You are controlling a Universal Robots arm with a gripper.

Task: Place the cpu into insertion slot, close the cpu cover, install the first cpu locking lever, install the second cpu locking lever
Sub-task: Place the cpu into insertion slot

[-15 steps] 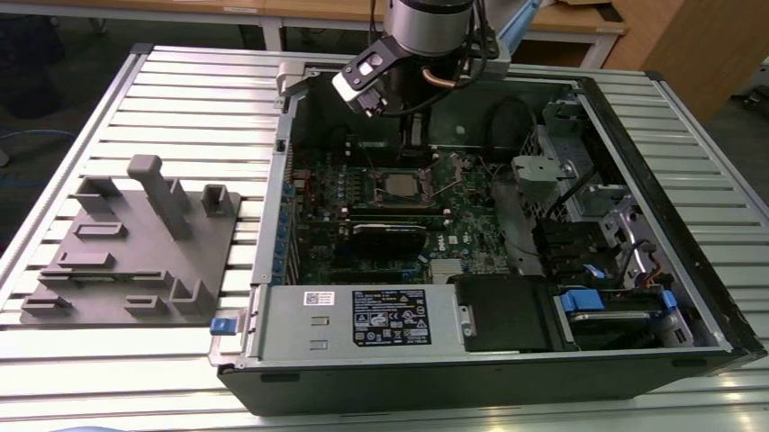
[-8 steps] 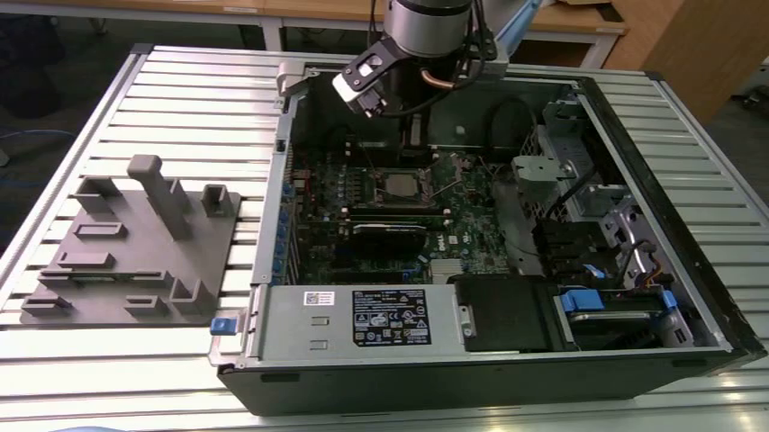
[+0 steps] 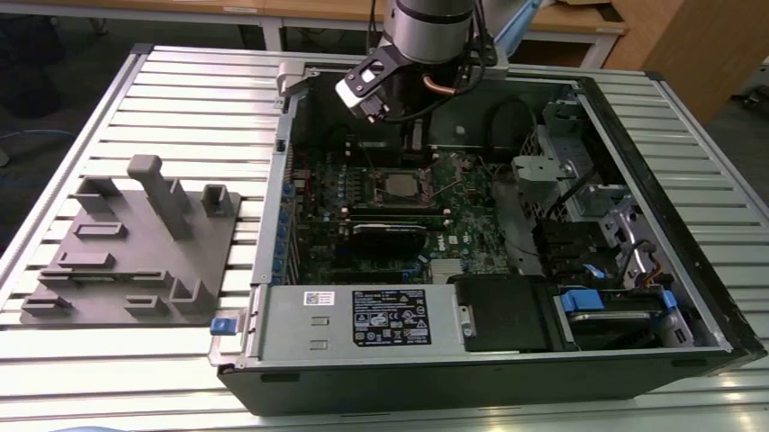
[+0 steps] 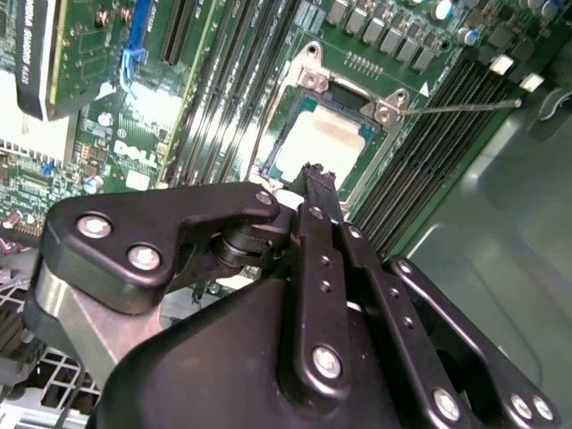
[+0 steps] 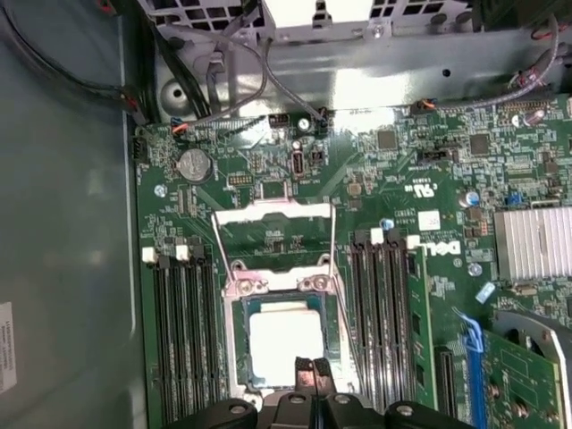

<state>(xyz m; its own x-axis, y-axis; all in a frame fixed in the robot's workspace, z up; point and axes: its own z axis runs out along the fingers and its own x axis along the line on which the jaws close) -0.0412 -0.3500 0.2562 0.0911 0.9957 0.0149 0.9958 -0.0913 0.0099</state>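
Observation:
The cpu (image 5: 285, 344) lies flat in the insertion slot (image 5: 236, 357), its silver top showing; in the second wrist view the cpu (image 4: 323, 143) sits just past my fingertips. The cpu cover (image 5: 273, 211) is swung open away from the socket, with green board visible through its cut-out. Two thin wire locking levers (image 5: 217, 248) (image 5: 332, 237) stand raised beside it, and one lever (image 4: 456, 107) sticks out sideways. My gripper (image 5: 310, 365) (image 4: 313, 174) hovers over the socket's edge, shut and holding nothing. In the exterior view the gripper (image 3: 370, 106) hangs over the far end of the open computer case.
Black memory slots (image 5: 183, 340) flank the socket on both sides. An expansion card (image 3: 391, 229) and a silver heatsink (image 5: 536, 241) lie nearby. The case walls (image 3: 270, 225) ring the board. A grey fixture block (image 3: 132, 243) stands on the table at the exterior view's left.

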